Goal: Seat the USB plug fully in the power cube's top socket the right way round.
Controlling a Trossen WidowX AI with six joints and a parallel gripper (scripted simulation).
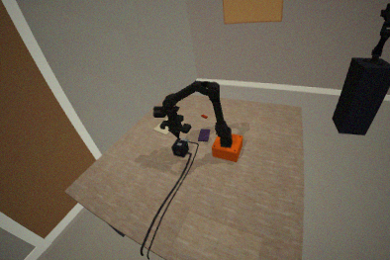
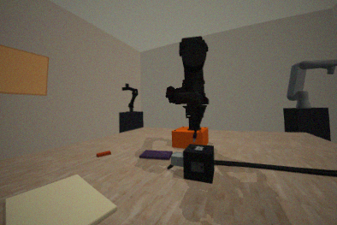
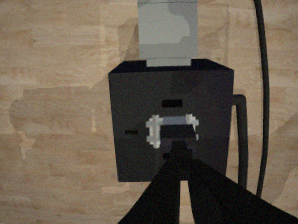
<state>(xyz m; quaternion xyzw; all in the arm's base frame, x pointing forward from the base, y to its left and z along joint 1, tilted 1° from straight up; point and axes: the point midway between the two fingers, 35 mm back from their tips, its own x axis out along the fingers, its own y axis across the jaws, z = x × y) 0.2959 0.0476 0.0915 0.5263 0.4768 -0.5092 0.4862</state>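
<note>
The black power cube [image 1: 180,148] [image 2: 205,166] [image 3: 135,162] stands on the table. Its top carries broken white marks [image 3: 154,132] and small dark slots. My gripper [image 2: 195,133] [image 3: 181,169] is shut on the USB plug [image 3: 177,131], a small dark body with a grey metal end. The fingertips and plug are over the cube's top, seemingly just above it. The plug hides part of the white marks and top, and I cannot make out the socket opening beneath it. Whether the metal end touches the cube is unclear.
A pale grey block [image 2: 177,159] [image 3: 167,32] joins the cube's side. Black cables [image 1: 170,195] [image 2: 274,168] run from the cube area. A purple slab [image 1: 204,134] [image 2: 156,155], a small red piece [image 1: 204,116] [image 2: 103,154] and a cream pad [image 2: 60,203] lie nearby. The orange base [image 1: 228,152] [image 2: 181,139] is behind.
</note>
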